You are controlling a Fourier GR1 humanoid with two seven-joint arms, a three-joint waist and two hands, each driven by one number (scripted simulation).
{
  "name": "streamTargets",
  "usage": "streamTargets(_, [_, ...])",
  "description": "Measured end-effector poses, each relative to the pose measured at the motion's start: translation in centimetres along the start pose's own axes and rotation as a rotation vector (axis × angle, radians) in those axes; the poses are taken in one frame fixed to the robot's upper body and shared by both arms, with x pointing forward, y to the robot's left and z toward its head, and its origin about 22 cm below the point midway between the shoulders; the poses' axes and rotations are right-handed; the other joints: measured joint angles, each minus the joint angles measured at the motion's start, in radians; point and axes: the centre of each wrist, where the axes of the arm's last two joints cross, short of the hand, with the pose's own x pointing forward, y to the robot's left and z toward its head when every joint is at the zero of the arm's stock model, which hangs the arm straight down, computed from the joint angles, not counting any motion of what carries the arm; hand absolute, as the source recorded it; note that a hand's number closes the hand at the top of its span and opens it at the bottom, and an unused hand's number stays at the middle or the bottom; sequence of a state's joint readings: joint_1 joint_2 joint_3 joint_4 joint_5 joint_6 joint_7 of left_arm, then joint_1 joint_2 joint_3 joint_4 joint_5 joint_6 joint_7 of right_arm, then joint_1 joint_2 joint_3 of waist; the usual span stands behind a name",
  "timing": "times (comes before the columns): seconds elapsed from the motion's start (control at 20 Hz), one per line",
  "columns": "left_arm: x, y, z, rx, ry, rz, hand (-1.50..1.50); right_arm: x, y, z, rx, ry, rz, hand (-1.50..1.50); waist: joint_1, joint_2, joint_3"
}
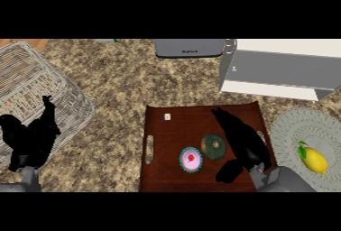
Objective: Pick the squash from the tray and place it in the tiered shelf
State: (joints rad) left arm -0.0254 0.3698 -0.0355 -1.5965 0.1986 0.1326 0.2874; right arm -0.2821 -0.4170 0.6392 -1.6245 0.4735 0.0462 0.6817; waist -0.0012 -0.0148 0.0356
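The right hand (241, 143) hangs over the right half of the tray (174, 180), fingers straight and pointing up the view, thumb low and spread, holding nothing. Just to its left, almost touching the fingers, sits the squash (214, 146), a round dark-green thing seen from above. I judge it hard-skinned, stiff and fairly heavy for its size, with a smooth rind that could slip; fingers on one flank and thumb on the opposite flank look best. Left of it lies a pink cupcake (191, 159). The shelf (279, 72) stands beyond the fingertips, to the right. The left hand (30, 135) rests open at the far left edge.
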Motion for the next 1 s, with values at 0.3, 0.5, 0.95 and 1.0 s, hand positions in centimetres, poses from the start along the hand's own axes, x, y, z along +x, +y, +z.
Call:
streamTargets(0.3, [0.0,-0.1,0.0,-0.001,-0.013,-0.001,0.00,-0.2,0.9,-1.0,-0.038,0.015,0.028,-1.50,0.001,0.001,0.001])
streamTargets(0.5, [0.0,-0.2,0.0,0.002,-0.013,0.002,0.00,-0.4,1.9,-1.7,-0.056,-0.001,0.016,-1.50,0.001,0.002,0.002])
streamTargets(0.95, [0.4,-0.5,-0.1,0.003,-0.018,0.006,0.00,-0.1,3.8,-3.3,-0.040,-0.037,0.018,1.50,0.007,0.004,0.000])
streamTargets(1.0, [0.5,-0.5,-0.1,-0.001,-0.019,0.006,0.00,-0.2,4.2,-3.3,-0.005,-0.050,0.052,1.50,0.010,0.006,-0.001])
